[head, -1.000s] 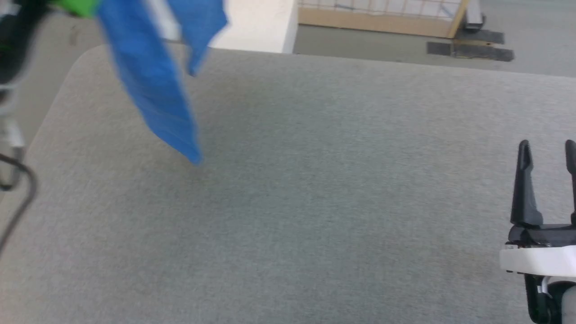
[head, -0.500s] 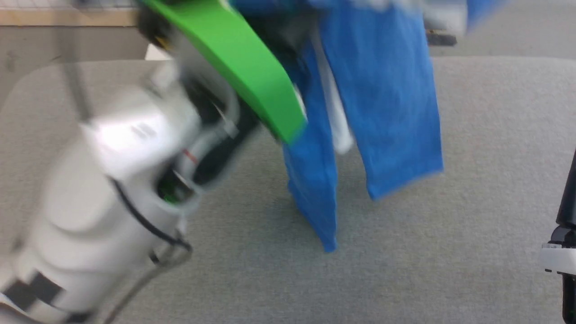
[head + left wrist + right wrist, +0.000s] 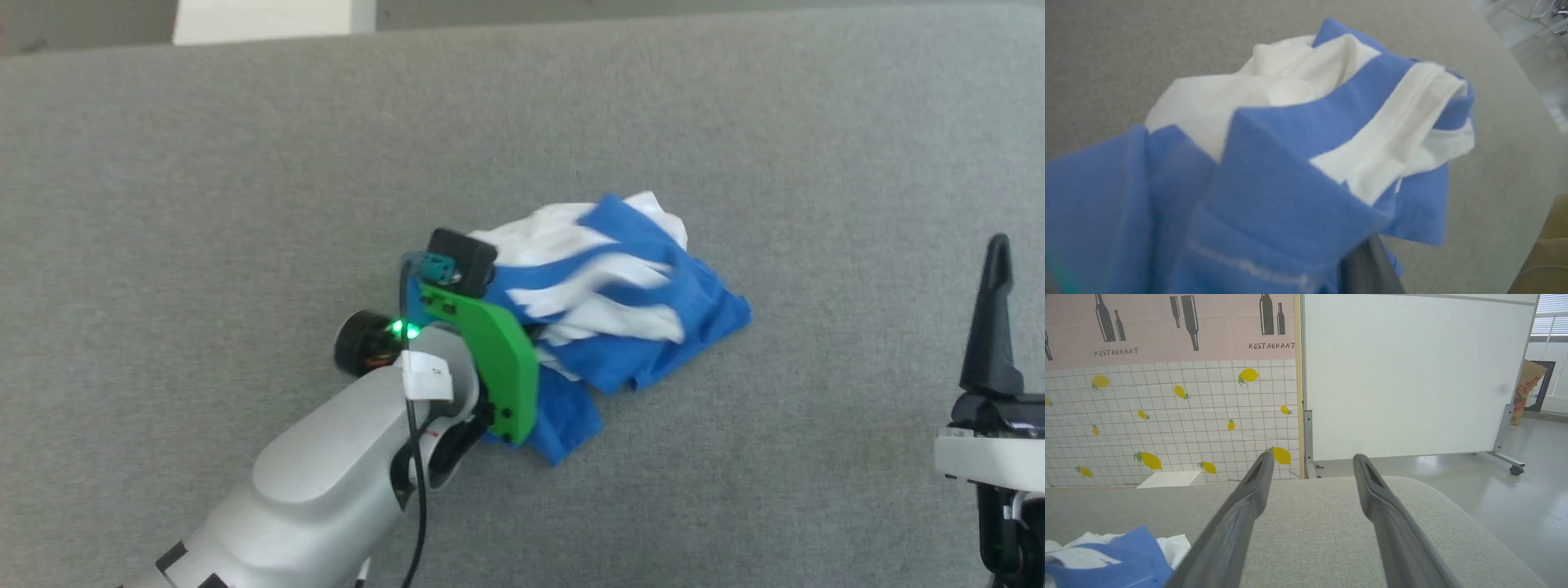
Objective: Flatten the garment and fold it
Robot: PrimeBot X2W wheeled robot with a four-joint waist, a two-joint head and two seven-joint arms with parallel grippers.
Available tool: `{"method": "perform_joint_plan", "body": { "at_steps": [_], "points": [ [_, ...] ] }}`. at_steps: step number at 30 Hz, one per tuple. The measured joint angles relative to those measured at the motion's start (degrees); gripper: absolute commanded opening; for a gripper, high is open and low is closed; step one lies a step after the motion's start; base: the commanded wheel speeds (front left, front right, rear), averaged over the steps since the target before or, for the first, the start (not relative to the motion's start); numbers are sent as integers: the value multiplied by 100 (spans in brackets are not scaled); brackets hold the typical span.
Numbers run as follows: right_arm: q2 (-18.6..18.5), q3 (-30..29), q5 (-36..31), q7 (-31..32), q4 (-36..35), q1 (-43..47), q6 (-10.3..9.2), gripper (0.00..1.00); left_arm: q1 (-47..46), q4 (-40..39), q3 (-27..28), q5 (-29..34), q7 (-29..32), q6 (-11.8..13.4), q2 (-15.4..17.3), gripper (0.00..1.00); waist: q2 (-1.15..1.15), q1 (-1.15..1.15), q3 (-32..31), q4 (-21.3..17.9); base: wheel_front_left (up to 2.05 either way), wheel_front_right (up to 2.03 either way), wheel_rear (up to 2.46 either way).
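I see the T-shirt (image 3: 620,318) heaped at the middle of the grey table (image 3: 245,163). My left gripper (image 3: 1365,267) is buried in it, and I cannot tell its grip. My right gripper (image 3: 1310,459) is over the table's right side, fingers spread.

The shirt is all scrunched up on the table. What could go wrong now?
The garment lies bunched in a heap, blue and white layers tangled, so pulling one fold might drag the whole pile instead of spreading it.
The left fingers are buried under cloth; they could snag or grab several layers at once.
The right fingers hang open off to the side, so one arm alone may struggle to flatten it.
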Motion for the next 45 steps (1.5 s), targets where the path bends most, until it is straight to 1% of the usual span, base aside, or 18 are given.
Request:
{"method": "perform_joint_plan", "body": {
  "at_steps": [3, 4, 5, 8, 11, 14, 17, 22, 24, 27, 28, 31, 33, 35, 37, 39, 41, 45],
  "points": [
    [-1, 37, -1, 0, 9, -77, 0, 100, -25, 412, -5, 12, -69, -108, -66, 0, 0, 0, 188, -53, 0, 0, 0],
    [-1, 31, -3, 0, 12, -87, 0, 100, -39, 457, 25, 12, -137, -134, -122, 44, 0, 0, 231, -59, 0, 0, 0],
    [-1, 40, -12, 0, 25, -101, 0, 100, -65, 505, 37, 14, -219, -178, -177, 100, 0, 0, 279, -59, 0, 0, 0],
    [-2, 48, -22, 0, 94, -126, 0, 100, -126, 578, 49, 68, -475, -293, -291, 100, 0, 0, 329, -5, 0, 0, 0],
    [0, 87, -36, 0, 168, -128, 0, 100, -124, 552, 76, 159, -746, -357, -294, 100, 0, 0, 265, 41, 0, 0, 0],
    [-1, 86, -55, 0, 221, -121, 0, 100, -81, 335, 187, 166, -972, -369, -225, 100, 0, 0, 112, 88, 0, 0, 0],
    [-2, 58, -64, 0, 255, -88, 0, 100, 84, -57, 314, 160, -1127, -282, -49, 100, 0, 0, -92, 170, 0, 0, 0],
    [-1, 33, -65, 1, 271, 73, 0, 100, 609, -991, 719, 76, -1450, 141, 453, 100, 0, 0, -476, 354, 0, 0, 0],
    [-2, 29, -64, 3, 270, 122, 0, 100, 834, -1356, 912, 86, -1682, 389, 665, 100, 0, 0, -602, 420, 0, 0, 0],
    [-1, 49, -64, 12, 252, 168, 0, 100, 1244, -1839, 1326, 196, -2247, 843, 967, 100, 0, 0, -765, 504, 0, 0, 0],
    [-1, 60, -63, 14, 242, 198, 0, 100, 1438, -2017, 1490, 305, -2495, 1033, 1094, 100, 0, 0, -826, 529, 0, 0, 0],
    [-1, 60, -62, 54, 214, 277, 0, 100, 1914, -2361, 1813, 653, -2759, 1394, 1314, 100, 0, 0, -932, 550, 0, 0, 0],
    [-2, 52, -57, 55, 192, 336, 0, 100, 2354, -2590, 2183, 901, -2810, 1616, 1305, 100, 0, 0, -974, 526, 0, 0, 0],
    [0, 58, -49, 55, 189, 382, 0, 100, 2757, -2824, 2507, 1413, -2811, 1730, 1277, 100, 0, 0, -986, 481, 0, 0, 0],
    [-1, 74, -40, 56, 187, 436, 0, 100, 3182, -3056, 2839, 2034, -2829, 1753, 1146, 100, 0, 0, -986, 424, 0, 0, 0],
    [-1, 100, -16, 56, 193, 488, 0, 100, 3561, -3150, 3016, 2519, -2829, 1751, 1002, 100, 0, 0, -980, 377, 0, 0, 0],
    [-2, 138, 4, 56, 214, 521, 0, 100, 3872, -3188, 3149, 2856, -2830, 1675, 787, 100, 0, 0, -974, 340, 0, 0, 0],
    [1, 225, 40, 60, 305, 603, 0, 100, 4217, -3023, 3332, 3208, -2829, 1322, 412, 100, 0, 0, -986, 308, 0, 0, 0]
  ]
}}
